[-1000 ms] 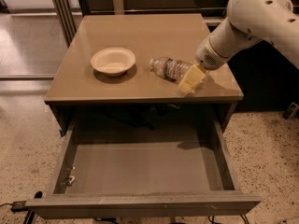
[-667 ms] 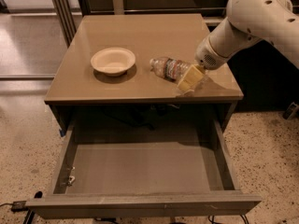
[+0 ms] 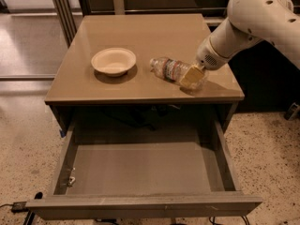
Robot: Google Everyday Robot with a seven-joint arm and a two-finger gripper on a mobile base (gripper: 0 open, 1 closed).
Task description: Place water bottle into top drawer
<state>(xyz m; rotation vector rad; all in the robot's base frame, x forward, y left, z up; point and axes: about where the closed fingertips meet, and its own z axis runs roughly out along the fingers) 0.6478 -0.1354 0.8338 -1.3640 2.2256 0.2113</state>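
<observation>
**The bottle could slip or roll away**

We saw the water bottle [image 3: 168,69] lying on its side on the near right part of the table [image 3: 140,32]. Its white cap pointed left, toward the bowl [image 3: 113,61], and the two were a little apart. The gripper [image 3: 192,77] sat down low at the right end of the bottle, touching it or very close to it. The gripper was closing on the bottle. The top drawer [image 3: 140,170] was pulled out wide below the near edge of the table, and the bottle was not in it yet.

We thought a few things could go wrong. The bottle was round, so a small push could make it roll toward the far edge of the table. A push the other way could send it off the near edge of the table and into the drawer.

The gripper was at one end of the bottle, not the middle. If it lifted from there, we thought the cap end could droop and the smooth plastic could slide out.

The way down was tight too. The arm [image 3: 253,18] had to come over the near edge of the table and then go down. We feared the bottle could bump that edge or the drawer's right wall and get knocked loose.
</observation>
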